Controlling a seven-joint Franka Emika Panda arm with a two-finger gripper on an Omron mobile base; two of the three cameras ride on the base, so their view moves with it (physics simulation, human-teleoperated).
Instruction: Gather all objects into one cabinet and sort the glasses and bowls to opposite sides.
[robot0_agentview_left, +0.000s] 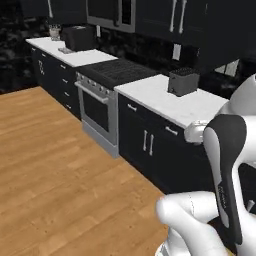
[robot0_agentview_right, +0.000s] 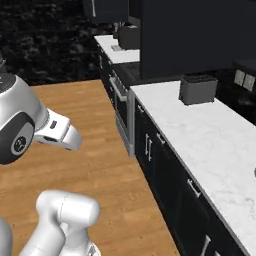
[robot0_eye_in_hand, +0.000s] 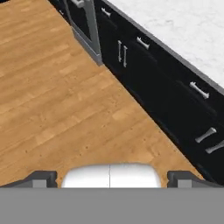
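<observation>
In the hand view my gripper (robot0_eye_in_hand: 111, 179) is open, its two dark fingertips (robot0_eye_in_hand: 41, 178) wide apart with nothing between them. It hangs over the wooden floor (robot0_eye_in_hand: 65, 100), in front of the black base cabinets. Black wall cabinets (robot0_agentview_left: 172, 17) with long silver bar handles hang over the counter, doors shut; from the right, one of these cabinets (robot0_agentview_right: 190, 35) is a big dark block. The glasses and the bowls are out of view.
A white marble counter (robot0_agentview_right: 200, 130) runs along black drawers (robot0_eye_in_hand: 175, 87) with short silver pulls. A black box (robot0_agentview_left: 183, 81) stands on it. A steel oven (robot0_agentview_left: 97, 107) sits left of it, with a dark appliance (robot0_agentview_left: 77, 37) on the far counter. Open floor lies left.
</observation>
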